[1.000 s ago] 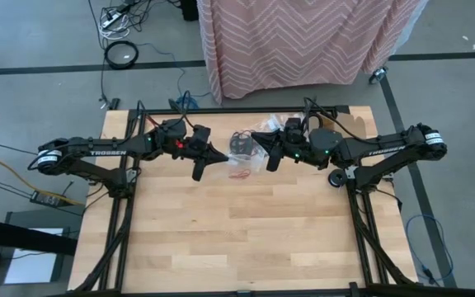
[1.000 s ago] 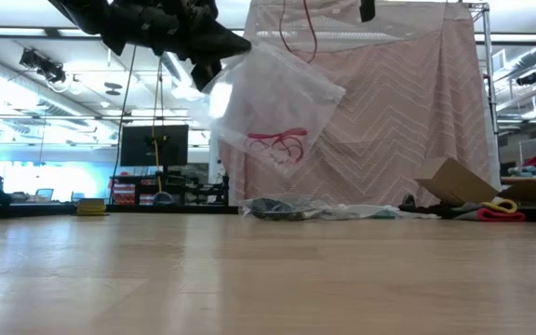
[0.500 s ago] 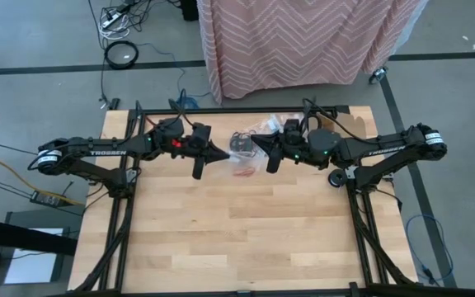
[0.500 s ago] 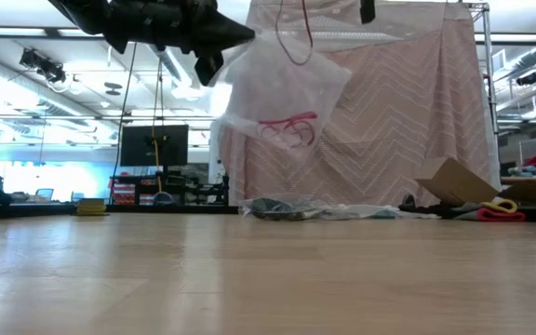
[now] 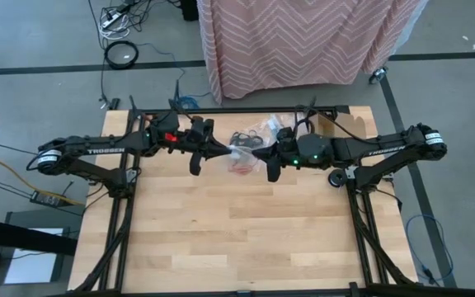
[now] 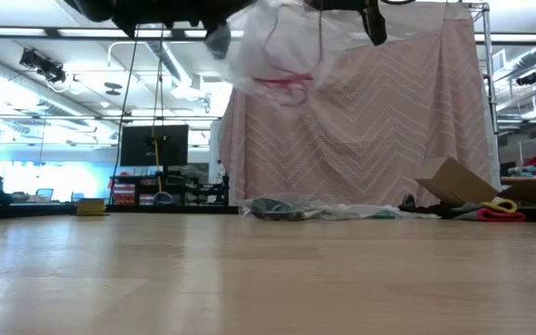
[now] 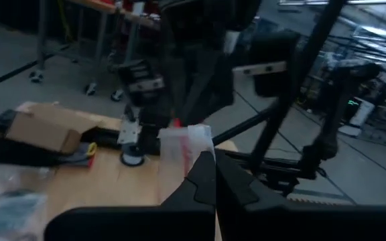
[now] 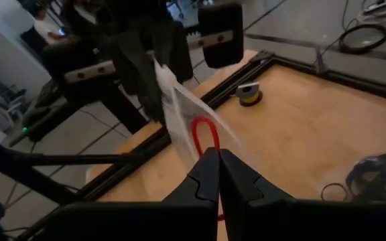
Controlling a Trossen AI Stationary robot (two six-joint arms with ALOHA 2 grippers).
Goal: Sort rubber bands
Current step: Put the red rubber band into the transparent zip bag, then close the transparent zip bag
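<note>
Two robot arms meet above the far middle of a wooden worktop (image 5: 221, 223), stretching a clear plastic bag (image 5: 239, 155) between them. The left hand (image 5: 221, 153) is closed tight on the bag's left edge; the right hand (image 5: 256, 154) is closed tight on its right edge. In the right wrist view the right hand's two dark fingers (image 8: 210, 175) press together on the thin film, and a red rubber band (image 8: 204, 137) shows just past their tips, inside the bag. The left wrist view shows the left hand's fingers (image 7: 206, 177) likewise pinched together on the bag's top edge. From table height the bag (image 6: 282, 46) hangs high above the worktop, well clear of the wood, with red rubber bands (image 6: 282, 84) gathered in its lower part. Just beyond the bag, at the far edge of the worktop, lies a cluster of black rubber bands (image 5: 250, 134). More clear bags (image 6: 328, 211) rest flat at the far edge of the worktop. A pink patterned cloth (image 5: 303, 37) hangs behind the worktop.
</note>
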